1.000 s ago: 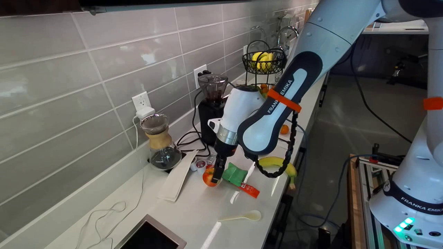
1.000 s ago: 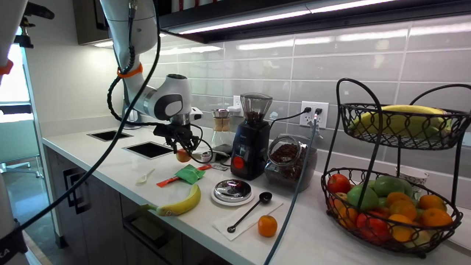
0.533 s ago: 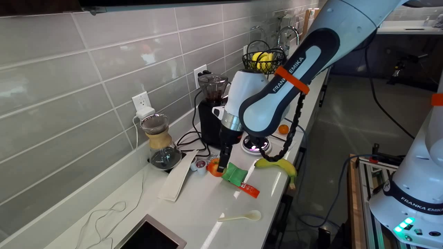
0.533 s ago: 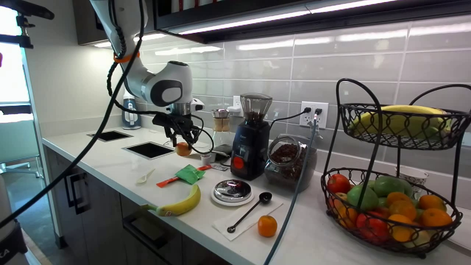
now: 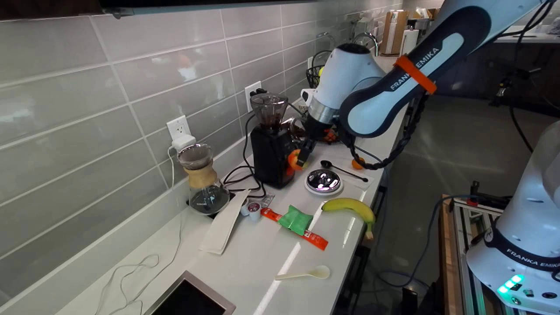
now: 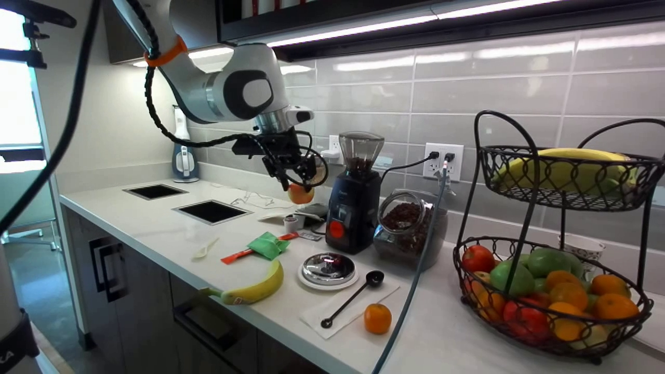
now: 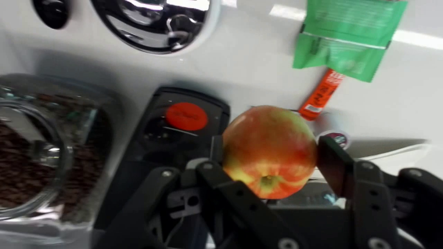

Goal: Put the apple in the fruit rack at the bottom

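Observation:
The red-orange apple (image 7: 268, 131) is between the fingers of my gripper (image 7: 271, 150) in the wrist view, with a pad against each side. In both exterior views my gripper (image 6: 300, 183) holds the apple (image 6: 300, 194) above the counter, near the coffee grinder; the apple (image 5: 295, 160) is between the fingertips. The black two-tier fruit rack (image 6: 566, 201) stands at the right in an exterior view. Its upper basket holds bananas; its lower bowl (image 6: 644, 311) holds mixed fruit. In an exterior view the arm hides most of the rack (image 5: 313, 78).
The black coffee grinder (image 6: 353, 208) and a glass jar (image 6: 410, 234) stand between gripper and rack. A blue-grey cable (image 6: 413, 296) runs up before the jar. A silver lid (image 6: 329, 269), scoop (image 6: 353, 301), orange (image 6: 377, 319), banana (image 6: 254, 291) and green packet (image 6: 268, 245) lie on the counter.
My gripper has risen from near the counter with the apple and moved along it toward the grinder and the rack. The grip on the apple looks unchanged. Other things have not moved.

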You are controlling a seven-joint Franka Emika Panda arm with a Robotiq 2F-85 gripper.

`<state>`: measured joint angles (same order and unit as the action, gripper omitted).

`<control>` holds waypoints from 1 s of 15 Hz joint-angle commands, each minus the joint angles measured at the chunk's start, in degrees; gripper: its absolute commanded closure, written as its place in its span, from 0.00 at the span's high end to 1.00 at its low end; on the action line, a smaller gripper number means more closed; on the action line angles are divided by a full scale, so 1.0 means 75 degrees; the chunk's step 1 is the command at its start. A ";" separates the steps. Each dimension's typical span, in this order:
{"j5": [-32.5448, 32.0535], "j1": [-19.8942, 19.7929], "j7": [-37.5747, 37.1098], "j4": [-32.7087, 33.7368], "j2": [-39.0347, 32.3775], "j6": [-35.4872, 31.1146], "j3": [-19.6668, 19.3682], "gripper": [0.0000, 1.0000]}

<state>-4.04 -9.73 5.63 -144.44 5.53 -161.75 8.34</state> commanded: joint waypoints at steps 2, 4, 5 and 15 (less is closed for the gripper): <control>-0.1797 -0.1097 -0.2293 -0.0699 0.1089 0.0270 0.0041 0.43; -0.1721 -0.0621 -0.2035 -0.0464 0.0720 0.0056 -0.0393 0.68; -0.1951 -0.0829 -0.2352 -0.0559 0.0857 0.0060 -0.0356 0.68; -0.3192 -0.2327 -0.4301 -0.0111 0.0908 0.0104 0.0120 0.43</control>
<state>-22.21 -21.62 -18.92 -148.49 13.28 -161.57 7.94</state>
